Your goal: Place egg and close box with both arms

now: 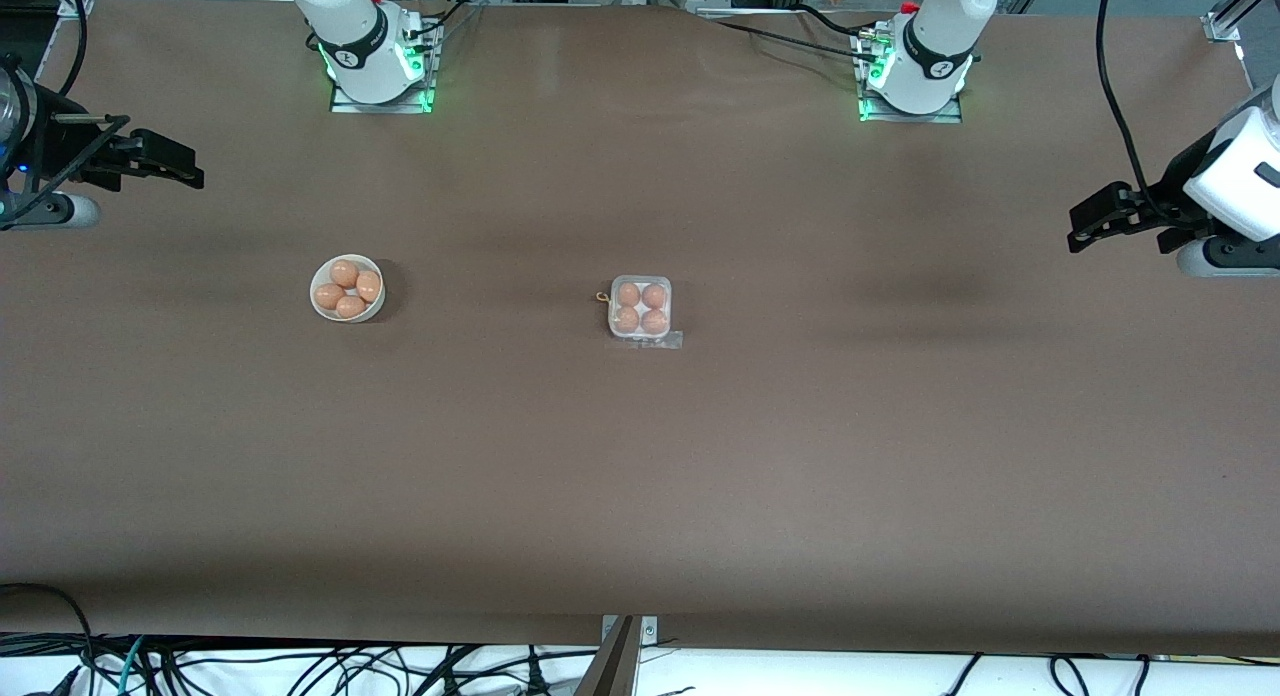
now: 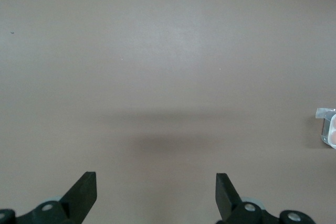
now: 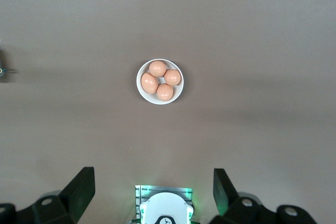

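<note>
With 4 eggs in the egg carton [image 1: 640, 309] and left gripper [image 2: 156, 192] and right gripper [image 3: 154, 190] spread empty, its lid may be unlatched.

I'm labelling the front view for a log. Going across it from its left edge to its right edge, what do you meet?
Right gripper, open, over the table's end → bowl holding four eggs → box with four eggs, lid down → left gripper, open, over the other end.
</note>
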